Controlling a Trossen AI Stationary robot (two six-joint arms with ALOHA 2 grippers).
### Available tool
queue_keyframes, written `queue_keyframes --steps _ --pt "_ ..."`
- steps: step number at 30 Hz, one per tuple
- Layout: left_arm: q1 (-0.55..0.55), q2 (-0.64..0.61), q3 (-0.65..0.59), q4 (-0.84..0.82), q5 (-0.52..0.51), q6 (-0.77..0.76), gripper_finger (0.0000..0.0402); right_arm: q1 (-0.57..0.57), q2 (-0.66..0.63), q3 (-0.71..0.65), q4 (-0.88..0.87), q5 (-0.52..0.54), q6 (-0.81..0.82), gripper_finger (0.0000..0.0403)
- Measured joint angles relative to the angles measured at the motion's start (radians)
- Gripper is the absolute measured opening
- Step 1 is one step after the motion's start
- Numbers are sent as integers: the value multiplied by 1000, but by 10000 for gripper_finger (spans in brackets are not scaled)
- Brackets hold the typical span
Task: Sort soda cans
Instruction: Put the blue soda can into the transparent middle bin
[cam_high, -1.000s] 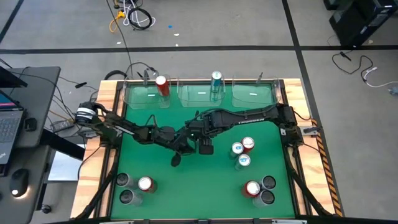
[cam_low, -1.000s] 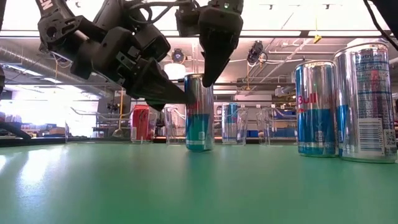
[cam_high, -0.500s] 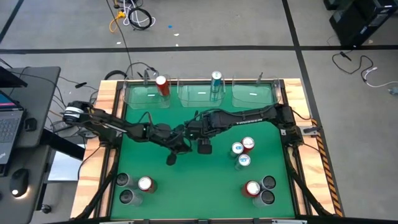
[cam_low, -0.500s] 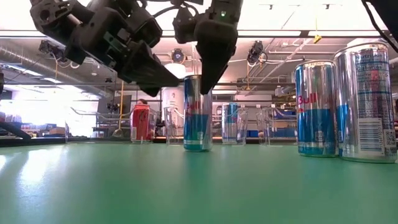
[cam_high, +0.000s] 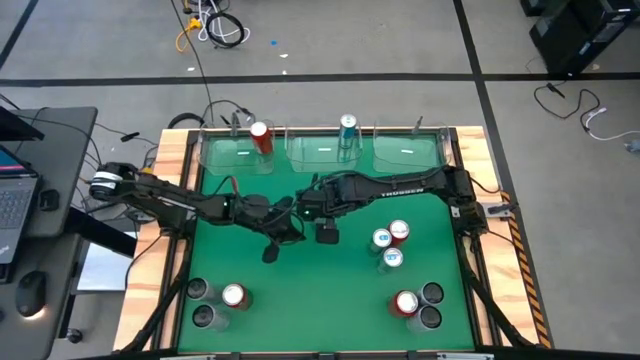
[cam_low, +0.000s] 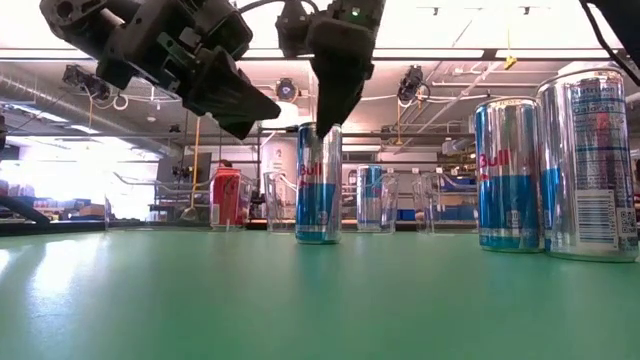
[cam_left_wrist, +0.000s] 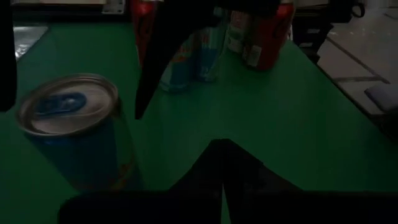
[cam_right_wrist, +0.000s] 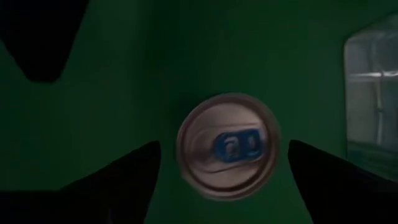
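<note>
Soda cans stand scattered over the green table (cam_high: 300, 290), and one blue can (cam_low: 318, 183) stands upright near its middle, directly under the right gripper (cam_right_wrist: 224, 158). That gripper points down with its fingers (cam_right_wrist: 329, 177) spread wide on either side of the can's silvery top, clear of it; nothing is grasped. In the low view the fingers hang just above the can's rim. The left gripper (cam_high: 270, 252) hovers just beside the right one, tilted, clenched tight and empty; its wrist view shows the blue can close by on the green surface.

Farther out, to the right of the centre, two blue cans (cam_high: 381, 239) and a red can (cam_high: 399, 232) stand bunched together. Near the front right corner a red can (cam_high: 405, 302) stands touching two grey cans (cam_high: 431, 294). Near the front left corner another red can (cam_high: 234, 295) stands with two grey cans (cam_high: 198, 290) beside it.

Along the far edge three clear bins (cam_high: 325, 152) sit in a row. A red can (cam_high: 261, 136) stands in the left bin, a blue can (cam_high: 348, 128) in the middle bin. Beyond the table's left side, a laptop (cam_high: 12, 200) rests on a desk.
</note>
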Motion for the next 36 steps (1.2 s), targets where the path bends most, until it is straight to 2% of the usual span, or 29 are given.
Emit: queue_keyframes --steps 6,15,22,27,32,36 --pt "22 -38 0 -37 0 -3 7 -5 0 24 4 0 -24 333" --pt "34 -52 2 -31 8 -26 7 10 0 155 -90 54 -37 324" --pt "34 -74 9 2 28 -27 7 9 -1 162 -166 60 -1 314" --pt "42 -116 13 -28 36 -3 7 9 -1 162 -180 96 27 288" --pt "71 -124 13 -29 30 -3 7 13 -2 162 -180 43 54 256" --pt "93 -124 13 -29 10 -3 7 25 -2 162 -176 40 65 238"
